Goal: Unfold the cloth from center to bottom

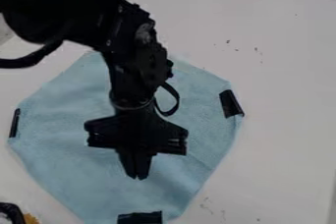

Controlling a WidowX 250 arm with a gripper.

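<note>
Desk (282, 95): Because its white top looked smooth, a tug might have slid the whole cloth (66, 154) along instead of opening a fold.
Cloth: It lay left of centre, mostly spread, a faint crease running off to the right of the fingers (143, 165); had two layers been caught together (thin fabric invites that), nothing would have opened.
Arm (141, 61): It bent down over the cloth from the upper left, and too low a sweep could have rucked up the flat part.
Fingers: They hung above the lower middle of the cloth, tips together or nearly so, with nothing visibly held; descending like that, they could have pressed the fabric rather than gripped it.
Black strips: The right one (231, 103), left one (14, 123) and bottom one (140, 217) sat at the cloth's edges, and might have snagged.
Hidden stretch: The arm covered part of the cloth's top and middle; whether the fingertips touched fabric, I could not tell.
Cut-off corner: The cloth's bottom ran out of view, as did a dark object (8, 210) at lower left, its kind unclear.
</note>
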